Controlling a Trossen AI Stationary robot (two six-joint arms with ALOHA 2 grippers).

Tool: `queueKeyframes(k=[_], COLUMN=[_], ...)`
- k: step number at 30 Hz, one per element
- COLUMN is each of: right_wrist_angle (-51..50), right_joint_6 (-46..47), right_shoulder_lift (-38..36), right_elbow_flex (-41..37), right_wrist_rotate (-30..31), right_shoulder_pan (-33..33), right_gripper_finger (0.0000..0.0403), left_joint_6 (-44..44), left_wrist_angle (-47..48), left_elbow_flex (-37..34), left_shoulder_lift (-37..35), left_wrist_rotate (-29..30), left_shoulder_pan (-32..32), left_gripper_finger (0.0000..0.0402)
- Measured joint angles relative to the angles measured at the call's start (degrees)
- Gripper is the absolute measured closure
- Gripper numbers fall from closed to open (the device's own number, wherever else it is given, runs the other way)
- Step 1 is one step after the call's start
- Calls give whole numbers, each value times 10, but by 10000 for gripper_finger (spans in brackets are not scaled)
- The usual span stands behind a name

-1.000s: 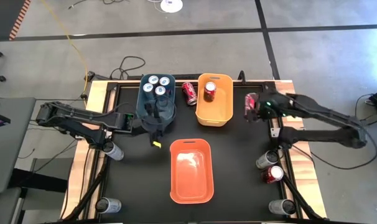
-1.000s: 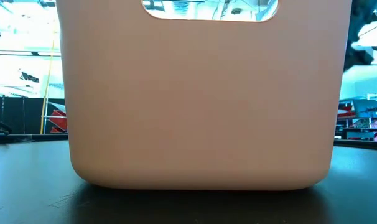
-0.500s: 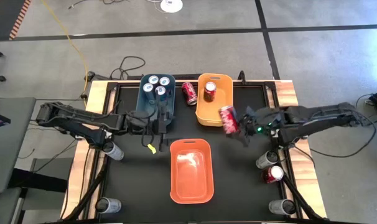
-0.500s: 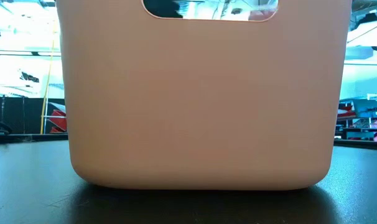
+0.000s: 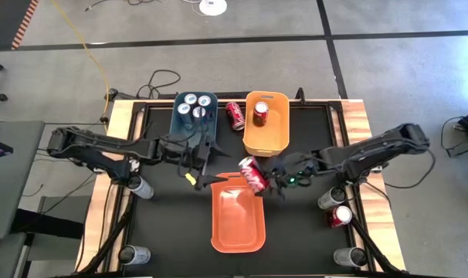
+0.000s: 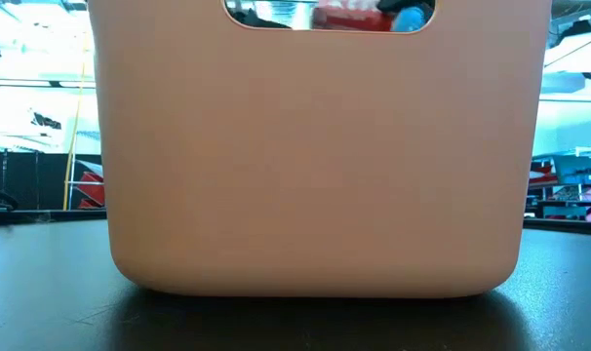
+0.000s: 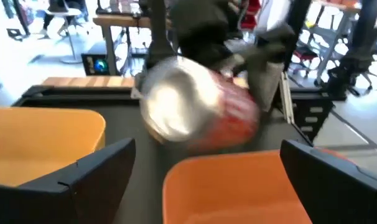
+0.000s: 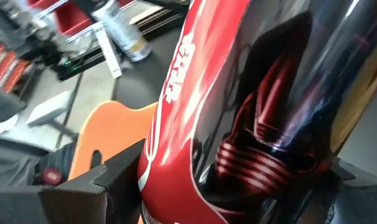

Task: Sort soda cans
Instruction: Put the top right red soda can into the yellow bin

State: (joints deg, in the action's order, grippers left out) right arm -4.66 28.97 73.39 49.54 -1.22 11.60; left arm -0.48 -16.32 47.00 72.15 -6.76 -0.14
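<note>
Four silver-topped cans fill the dark blue plastic bin (image 5: 195, 116), one stands in the yellow bin (image 5: 266, 127), while the right gripper (image 5: 263, 179), clamped on a red metal soda can (image 5: 252, 174), reaches the empty orange bin (image 5: 237, 224); the left gripper (image 5: 206, 171) gapes, and several cans wait at the desk (image 5: 303, 232) edges.

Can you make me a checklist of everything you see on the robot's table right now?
Surface: black table with wooden edges.
Job's things: red can held tilted over the far end of the orange bin; four cans in the blue bin; one red can in the yellow bin; one red can lying between those bins; more cans along both side edges.
Clutter: nothing seen.
Grippers: right tool shut on the red can; left tool open, beside the orange bin's far end.
Cables: black cable and yellow cable on the floor.
Surroundings: grey floor; a room with furniture beyond.
</note>
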Motion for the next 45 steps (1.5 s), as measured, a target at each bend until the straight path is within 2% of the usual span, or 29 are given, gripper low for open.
queueKeyframes(k=[6,13,21,35,45], right_wrist_angle=[2,-13,-14,14,23], right_joint_6=[-50,-81,-96,-120,-128], right_shoulder_lift=[74,119,122,120,120], right_elbow_flex=[60,101,101,101,101], right_wrist_rotate=[-30,-38,-48,-48,-48], right_shoulder_pan=[0,-2,1,3,3], right_gripper_finger=[86,86,86,86,86], left_joint_6=[-9,-9,30,46,58], left_wrist_angle=[26,67,135,141,155], left_elbow_flex=[35,72,97,97,97], left_shoulder_lift=[39,63,67,67,67], left_wrist_rotate=[-9,-82,-112,-127,-127], left_shoulder_pan=[5,6,6,3,3], left_gripper_finger=[2,2,6,13,70])
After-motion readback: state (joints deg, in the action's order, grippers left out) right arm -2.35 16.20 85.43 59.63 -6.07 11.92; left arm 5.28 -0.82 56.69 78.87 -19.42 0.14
